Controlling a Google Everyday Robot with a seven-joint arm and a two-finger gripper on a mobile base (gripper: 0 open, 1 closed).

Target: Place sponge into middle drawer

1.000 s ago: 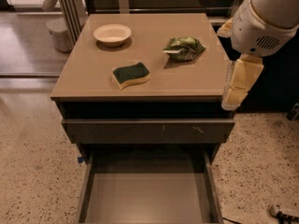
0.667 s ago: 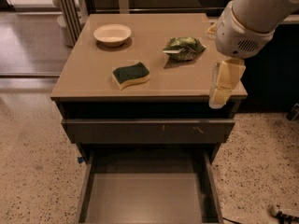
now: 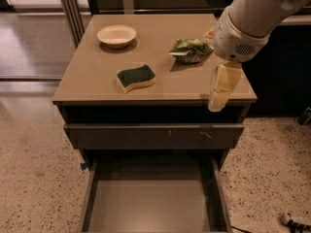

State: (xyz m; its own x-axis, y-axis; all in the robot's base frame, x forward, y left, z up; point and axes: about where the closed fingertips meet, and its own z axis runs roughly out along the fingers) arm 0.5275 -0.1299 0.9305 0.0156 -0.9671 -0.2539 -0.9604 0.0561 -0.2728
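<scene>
The sponge, dark green on top with a pale yellow body, lies flat on the cabinet top, near its front edge and left of centre. My gripper hangs downward over the front right corner of the top, well to the right of the sponge and not touching it. It holds nothing that I can see. The middle drawer is pulled open below, a wide shallow tray with a bare floor.
A pale bowl sits at the back left of the top. A green foil snack bag lies at the back right, just left of my arm. A shut drawer with a scratched front is above the open one. Speckled floor surrounds the cabinet.
My arm and gripper have moved left, from beyond the cabinet's right edge to over its front right corner. The sponge, bag and bowl have not moved.
</scene>
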